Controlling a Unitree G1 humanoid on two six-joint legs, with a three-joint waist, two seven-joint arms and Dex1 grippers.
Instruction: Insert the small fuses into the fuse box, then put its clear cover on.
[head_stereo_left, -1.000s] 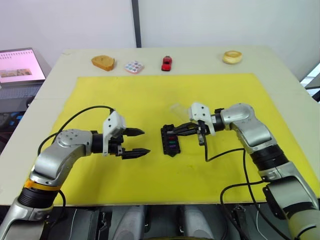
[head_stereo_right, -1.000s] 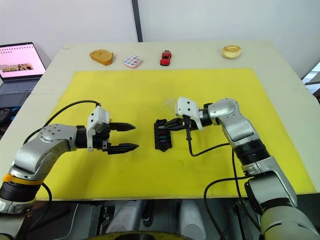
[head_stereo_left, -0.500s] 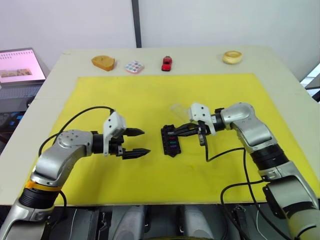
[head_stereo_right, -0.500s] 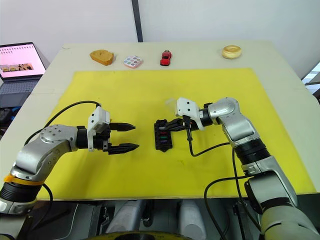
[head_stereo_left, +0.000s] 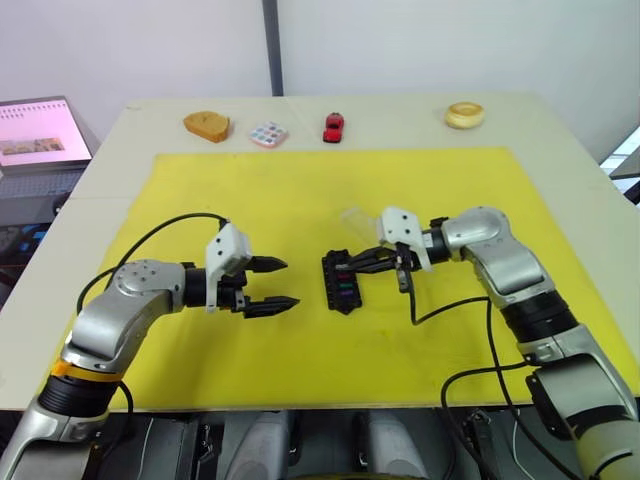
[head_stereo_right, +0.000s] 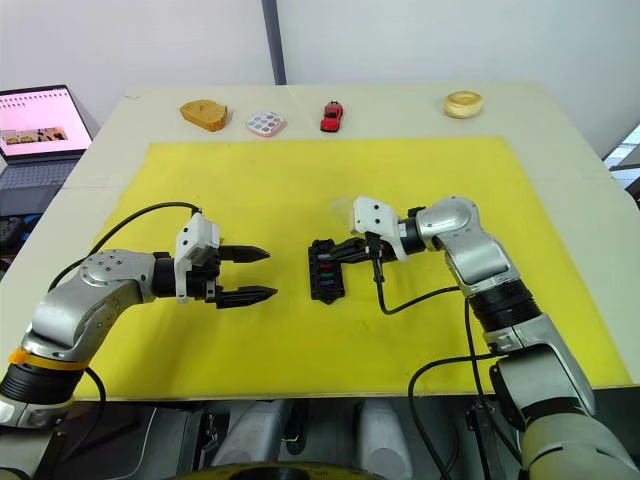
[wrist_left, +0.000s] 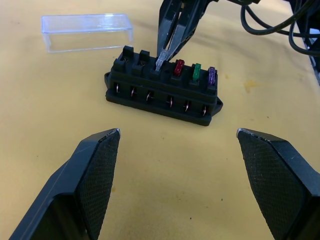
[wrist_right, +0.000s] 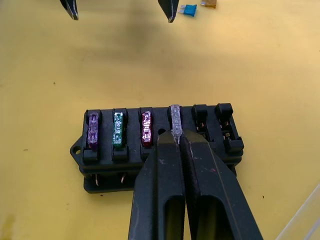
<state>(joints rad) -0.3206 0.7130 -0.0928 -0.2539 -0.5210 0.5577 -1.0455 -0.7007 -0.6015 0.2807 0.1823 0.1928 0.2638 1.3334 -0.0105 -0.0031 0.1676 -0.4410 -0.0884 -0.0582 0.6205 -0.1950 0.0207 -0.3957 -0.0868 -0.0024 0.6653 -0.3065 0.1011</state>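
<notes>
Right fingers (wrist_right: 176, 145) pinch grey fuse (wrist_right: 175, 117) in fuse box (wrist_right: 157, 150) slot

Nothing readable here tbh. The laptop screen (head_stereo_right: 30, 120) off to the side prob has some text on its pink page, but it's way too small to make out.

- Bright, even light from overhead; the yellow mat (head_stereo_left: 300, 190) and pale table (head_stereo_left: 560, 130) show evenly, without harsh glare.
- Soft, short shadows lie under the fuse box (wrist_left: 162, 87) and beneath both arms.
- The clear cover (wrist_left: 87, 32) catches pale highlights along its edges.
- Left wrist view: the near fingers (wrist_left: 95, 175) are slightly soft, the box sharp.
- Right wrist view: a diffuse dark shadow falls on the mat beyond the box.
- A laptop screen (head_stereo_right: 35, 120) glows at the left edge.
</notes>
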